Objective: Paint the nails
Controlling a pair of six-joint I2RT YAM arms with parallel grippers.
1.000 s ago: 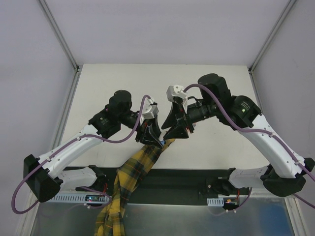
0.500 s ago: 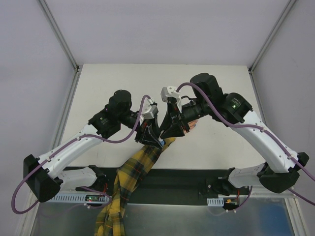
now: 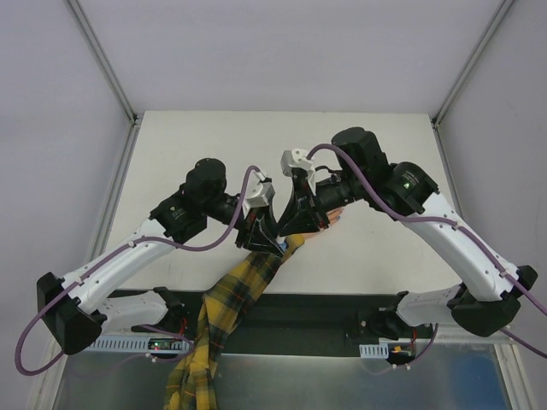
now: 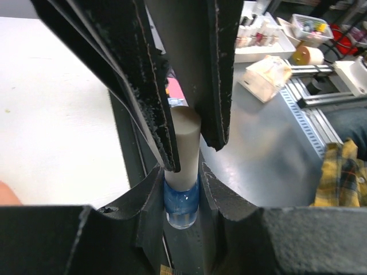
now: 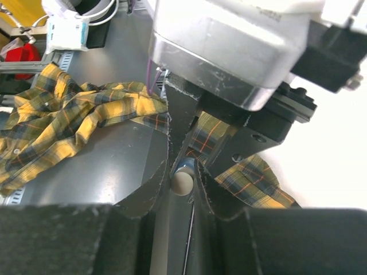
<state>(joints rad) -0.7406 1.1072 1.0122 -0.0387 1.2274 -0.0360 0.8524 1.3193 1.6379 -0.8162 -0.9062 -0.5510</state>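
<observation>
Clamping the blue bottle (image 4: 182, 201) is the left end effector (image 4: 181, 172); the right end effector (image 5: 183, 171) pinches its cap (image 5: 183, 184).

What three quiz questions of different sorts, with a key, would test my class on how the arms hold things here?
1. True or false: the left gripper holds the bottle by its blue glass body.
2. Pick one: the right gripper closes on A) the cap, B) the sleeve, C) a wall.
3. Short answer: what is the main colour of the checked sleeve?

Key: 1 true. 2 A. 3 yellow.
</observation>
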